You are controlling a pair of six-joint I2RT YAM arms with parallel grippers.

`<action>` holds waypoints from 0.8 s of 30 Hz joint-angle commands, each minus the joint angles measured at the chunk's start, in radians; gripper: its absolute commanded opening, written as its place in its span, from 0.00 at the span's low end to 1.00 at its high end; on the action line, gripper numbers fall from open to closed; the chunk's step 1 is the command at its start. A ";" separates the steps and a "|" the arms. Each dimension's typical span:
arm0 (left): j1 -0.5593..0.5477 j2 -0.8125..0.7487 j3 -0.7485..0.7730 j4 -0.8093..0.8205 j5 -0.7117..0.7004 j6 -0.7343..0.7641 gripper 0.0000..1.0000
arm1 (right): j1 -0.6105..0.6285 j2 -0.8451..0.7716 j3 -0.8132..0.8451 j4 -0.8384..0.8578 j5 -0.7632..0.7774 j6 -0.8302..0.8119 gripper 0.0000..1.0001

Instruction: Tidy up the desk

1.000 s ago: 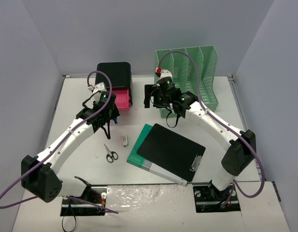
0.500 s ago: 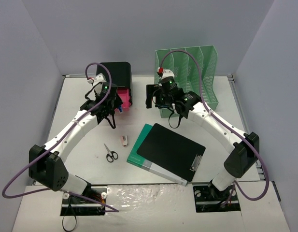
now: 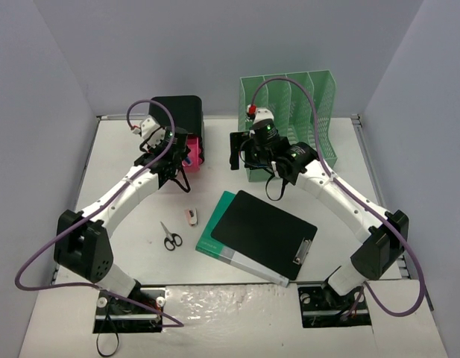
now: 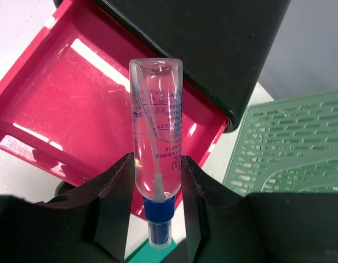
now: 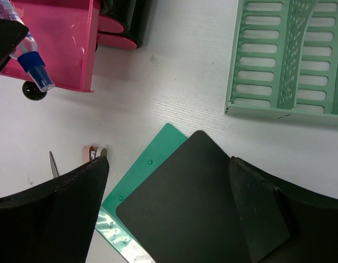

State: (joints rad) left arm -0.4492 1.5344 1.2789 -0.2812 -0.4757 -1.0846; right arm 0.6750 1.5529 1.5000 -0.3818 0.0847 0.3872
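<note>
On the white desk (image 3: 125, 216), a black drawer unit (image 3: 177, 112) stands at the back with its pink drawer (image 4: 59, 104) pulled out. My left gripper (image 4: 156, 164) is shut on a clear bottle with a blue cap (image 4: 156, 126), holding it over the drawer's right part, cap end toward the wrist. From above, the left gripper (image 3: 177, 153) sits at the drawer's front. My right gripper (image 5: 169, 164) is open with nothing in it, hovering over the desk behind the black clipboard (image 5: 185, 208). From above, the right gripper (image 3: 241, 153) hangs between the drawer unit and the file rack.
A green file rack (image 3: 293, 112) stands at the back right. The black clipboard (image 3: 263, 233) lies on a green folder (image 3: 215, 224) in the middle. Scissors (image 3: 170, 237) and a small red-and-white item (image 3: 191, 216) lie left of the folder.
The left arm has carried the bottle a little farther back, over the pink drawer. The right gripper has drifted slightly right and stayed open.
</note>
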 commanded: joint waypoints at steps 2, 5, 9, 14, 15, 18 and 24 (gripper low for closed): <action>0.003 -0.011 0.028 0.107 -0.119 -0.116 0.00 | 0.002 -0.070 -0.014 -0.003 0.030 -0.026 0.88; 0.002 -0.013 0.010 0.117 -0.141 -0.149 0.00 | 0.003 -0.074 -0.019 -0.009 0.030 -0.029 0.88; -0.004 -0.016 -0.040 0.138 -0.175 -0.221 0.00 | 0.003 -0.073 -0.020 -0.023 0.028 -0.040 0.88; -0.021 -0.013 -0.075 0.141 -0.189 -0.272 0.00 | 0.001 -0.065 -0.014 -0.031 0.020 -0.051 0.88; -0.026 -0.013 -0.083 0.145 -0.191 -0.280 0.00 | 0.000 -0.062 -0.012 -0.032 0.018 -0.053 0.88; -0.033 -0.006 -0.089 0.158 -0.192 -0.288 0.00 | 0.000 -0.057 -0.008 -0.033 0.011 -0.055 0.88; -0.027 0.025 -0.083 0.178 -0.170 -0.290 0.00 | 0.001 -0.050 -0.002 -0.038 0.007 -0.062 0.88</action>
State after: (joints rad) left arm -0.4799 1.5580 1.1622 -0.1800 -0.6254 -1.3451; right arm 0.6748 1.5284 1.4788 -0.4318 0.0902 0.3456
